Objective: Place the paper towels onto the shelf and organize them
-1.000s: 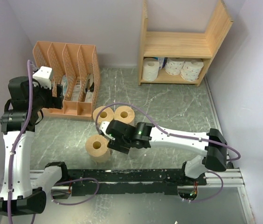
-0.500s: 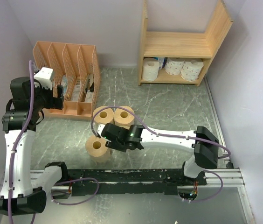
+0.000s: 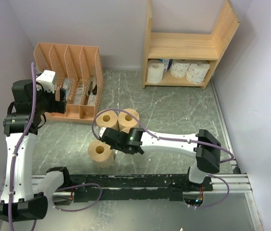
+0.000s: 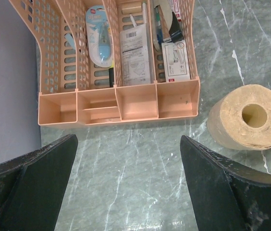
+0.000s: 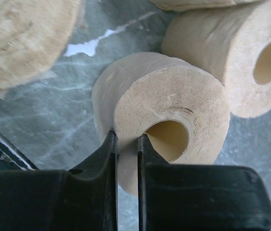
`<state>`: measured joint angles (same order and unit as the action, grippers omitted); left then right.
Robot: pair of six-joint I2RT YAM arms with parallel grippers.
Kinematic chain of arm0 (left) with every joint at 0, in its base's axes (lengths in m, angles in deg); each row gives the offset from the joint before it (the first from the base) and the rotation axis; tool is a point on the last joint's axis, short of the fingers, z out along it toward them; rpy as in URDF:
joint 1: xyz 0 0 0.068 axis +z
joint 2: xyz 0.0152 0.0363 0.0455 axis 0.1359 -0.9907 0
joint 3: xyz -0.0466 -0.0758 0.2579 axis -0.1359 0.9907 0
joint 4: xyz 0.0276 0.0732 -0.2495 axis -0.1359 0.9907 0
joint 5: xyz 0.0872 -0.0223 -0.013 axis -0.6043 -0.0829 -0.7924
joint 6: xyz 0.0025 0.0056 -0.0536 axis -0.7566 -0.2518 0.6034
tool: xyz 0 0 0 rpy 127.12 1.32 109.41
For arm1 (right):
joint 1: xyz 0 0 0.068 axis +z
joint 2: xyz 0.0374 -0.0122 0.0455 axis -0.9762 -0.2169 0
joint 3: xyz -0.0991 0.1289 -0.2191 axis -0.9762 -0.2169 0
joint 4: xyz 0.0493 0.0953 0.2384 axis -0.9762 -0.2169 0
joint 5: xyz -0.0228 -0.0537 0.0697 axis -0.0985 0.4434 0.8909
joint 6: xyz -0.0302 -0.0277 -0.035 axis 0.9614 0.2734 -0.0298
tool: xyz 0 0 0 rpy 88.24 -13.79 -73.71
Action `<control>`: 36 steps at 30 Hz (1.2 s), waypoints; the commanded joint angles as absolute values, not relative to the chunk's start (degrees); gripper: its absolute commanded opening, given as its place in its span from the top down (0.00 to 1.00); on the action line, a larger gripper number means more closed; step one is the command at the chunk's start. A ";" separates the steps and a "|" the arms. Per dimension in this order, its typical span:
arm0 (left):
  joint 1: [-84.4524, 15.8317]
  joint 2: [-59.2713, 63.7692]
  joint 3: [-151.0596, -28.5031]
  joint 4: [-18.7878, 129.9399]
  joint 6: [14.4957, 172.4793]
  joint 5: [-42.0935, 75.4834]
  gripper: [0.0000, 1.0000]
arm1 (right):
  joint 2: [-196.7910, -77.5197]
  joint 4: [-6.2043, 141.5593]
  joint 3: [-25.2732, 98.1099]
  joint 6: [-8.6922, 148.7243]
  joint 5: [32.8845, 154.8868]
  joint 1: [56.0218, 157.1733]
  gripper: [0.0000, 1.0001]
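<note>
Right tool (image 5: 127,144): clamped on tan roll (image 5: 174,96), wall pinched at core.
Left tool (image 4: 127,144): wide, empty.
Lift: not yet begun, roll still beside neighbouring rolls (image 5: 241,62).

Seen from above, the right hand (image 3: 109,138) covers nearly all of the brown roll (image 5: 174,103) it grips. In the right wrist view, a second roll (image 5: 25,38) is cut off at the top left and a third roll (image 5: 231,57) at the right edge. On the shelf (image 3: 183,45), the blue-marked roll (image 3: 166,62) is half hidden behind the white rolls (image 3: 155,71). The labels in the organizer (image 4: 58,57) are too small to read.
</note>
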<state>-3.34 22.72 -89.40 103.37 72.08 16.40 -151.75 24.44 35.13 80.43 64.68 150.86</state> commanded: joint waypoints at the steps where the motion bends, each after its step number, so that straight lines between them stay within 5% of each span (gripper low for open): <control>1: -2.60 22.64 -89.24 101.98 72.50 17.06 0.00 | -148.15 17.45 40.37 77.83 53.01 151.16 1.00; 10: -1.85 21.90 -89.91 102.24 72.92 18.96 0.01 | -138.17 8.99 57.31 73.64 21.98 147.06 1.00; 14: -1.44 21.54 -90.08 102.03 73.12 20.43 0.01 | -133.16 24.07 60.12 84.16 15.88 137.18 1.00; 19: -0.99 20.26 -90.53 101.61 73.62 21.82 0.02 | -130.56 51.64 57.84 101.93 21.32 122.26 1.00; 29: 3.14 17.37 -91.68 102.15 74.74 28.49 0.03 | -152.57 38.78 86.94 82.97 49.48 90.79 1.00; 36: 5.13 15.59 -91.51 101.88 75.15 32.20 0.03 | -162.90 37.71 98.30 75.14 67.15 82.54 1.00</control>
<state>3.94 16.34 -89.55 102.98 74.14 27.66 -161.55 37.01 93.27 80.64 54.28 84.48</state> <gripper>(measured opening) 0.971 0.128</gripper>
